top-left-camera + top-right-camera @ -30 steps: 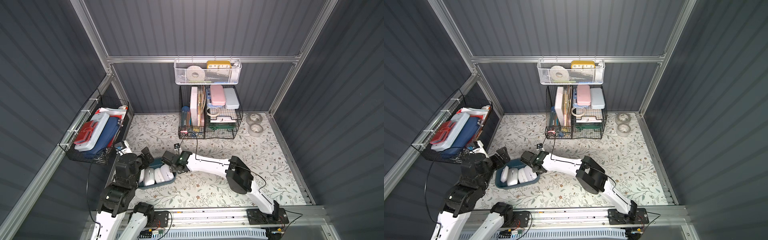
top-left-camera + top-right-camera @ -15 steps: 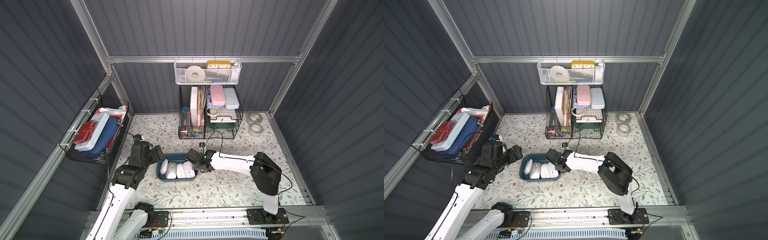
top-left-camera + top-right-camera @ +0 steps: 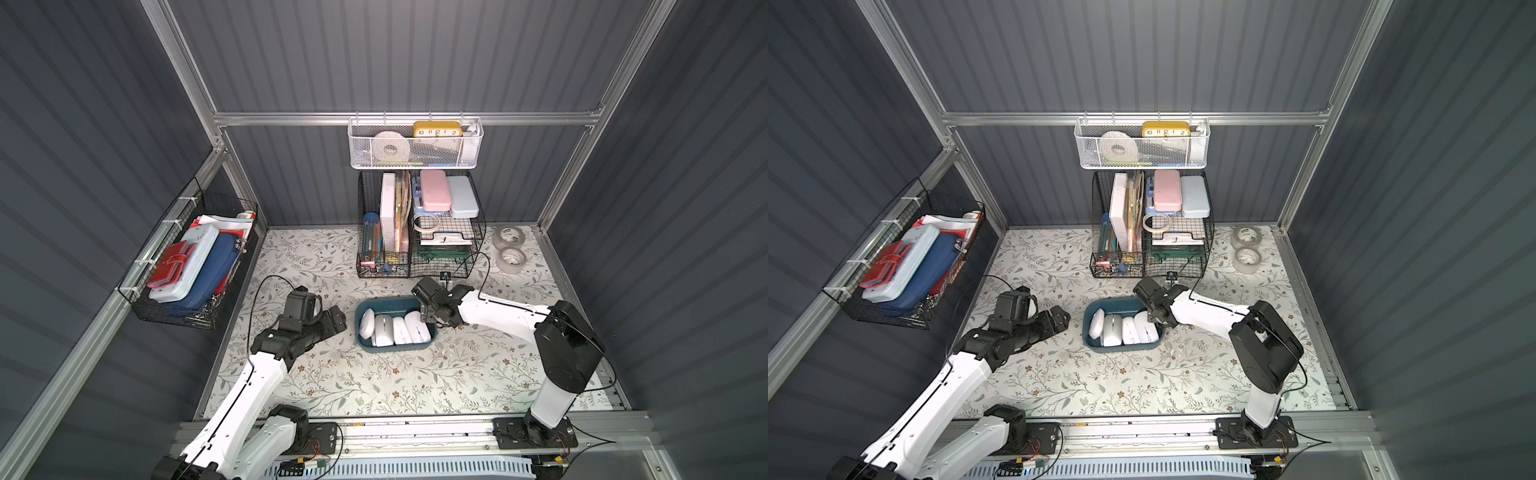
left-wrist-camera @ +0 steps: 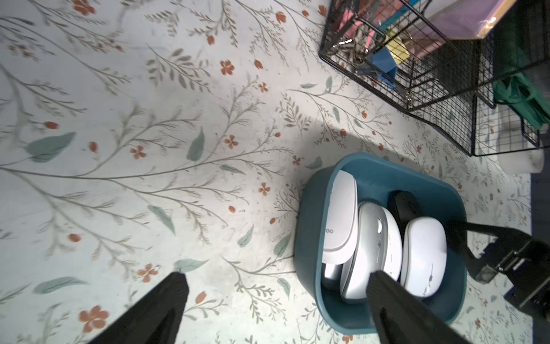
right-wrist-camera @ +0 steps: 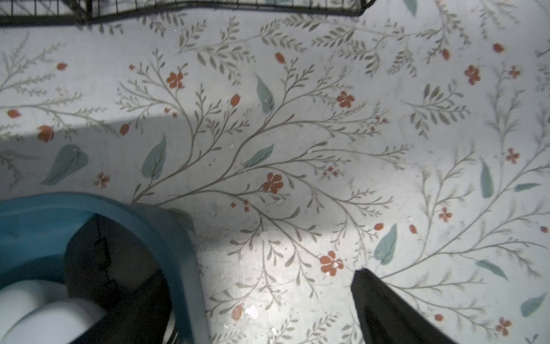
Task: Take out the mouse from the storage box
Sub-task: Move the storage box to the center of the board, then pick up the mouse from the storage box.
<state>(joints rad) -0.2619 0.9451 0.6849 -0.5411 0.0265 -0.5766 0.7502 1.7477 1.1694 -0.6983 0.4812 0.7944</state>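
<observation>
I see a teal box (image 4: 308,238) of white, silver and black mice (image 4: 422,253) on a pale mat (image 4: 178,119) printed with grey-green sprigs and red flowers.

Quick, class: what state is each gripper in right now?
Left gripper: open, holding nothing.
Right gripper: open, astride the storage box wall, gripping nothing.

The left arm (image 3: 257,382) stretches out low, and the left gripper (image 3: 336,321) is wide open. The right arm (image 3: 498,318) bends, and the right gripper (image 3: 424,314) is wide open too.
</observation>
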